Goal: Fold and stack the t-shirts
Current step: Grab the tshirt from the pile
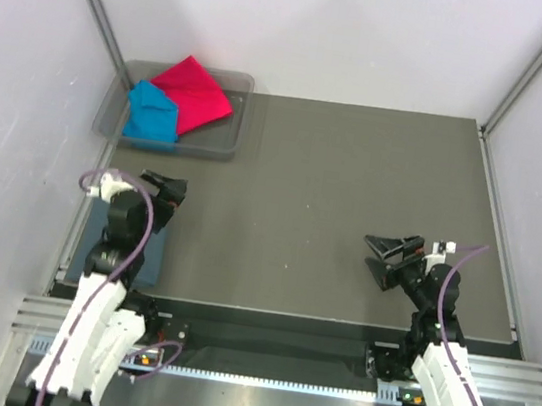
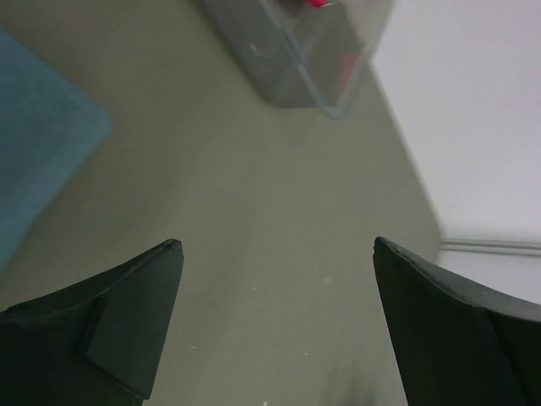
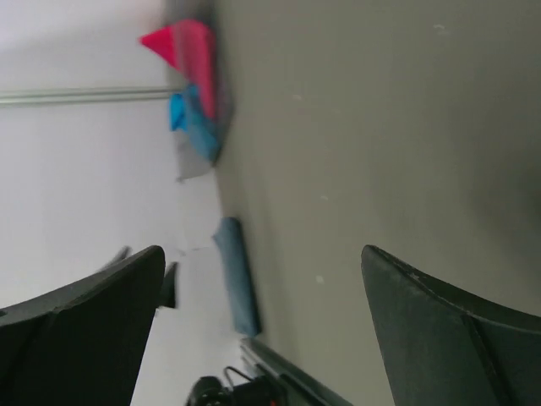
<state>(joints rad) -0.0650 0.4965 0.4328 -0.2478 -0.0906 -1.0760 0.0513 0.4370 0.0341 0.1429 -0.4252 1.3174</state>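
Quick note before you go in: your left gripper (image 2: 276, 245) and right gripper (image 3: 264, 249) are both spread wide with nothing between the jaws, so you're starting clean. The slate grey-blue shirt (image 1: 153, 250) lies flat in the near-left corner of the bench (image 1: 335, 182), partly under your left arm, and it looks folded already, though I can't tell how neatly. The turquoise shirt (image 1: 152, 113) and the red shirt (image 1: 197, 94) sit bundled in the clear tray (image 1: 216, 137) at the far-left corner, turquoise partly over red and the red poking past the far rim. My guess is they'll handle like any light cotton: floppy, no stiffness, and they'll sag and drag instead of lifting as one piece. A pinch in the middle will probably just bunch it up, so I'd take hold at an edge or corner fold, the red one's raised corner being the easy pick. Cloth could snag on the tray wall coming out, so lift up before pulling across. Your right gripper is well away over the near-right side, free to pin or take a second corner
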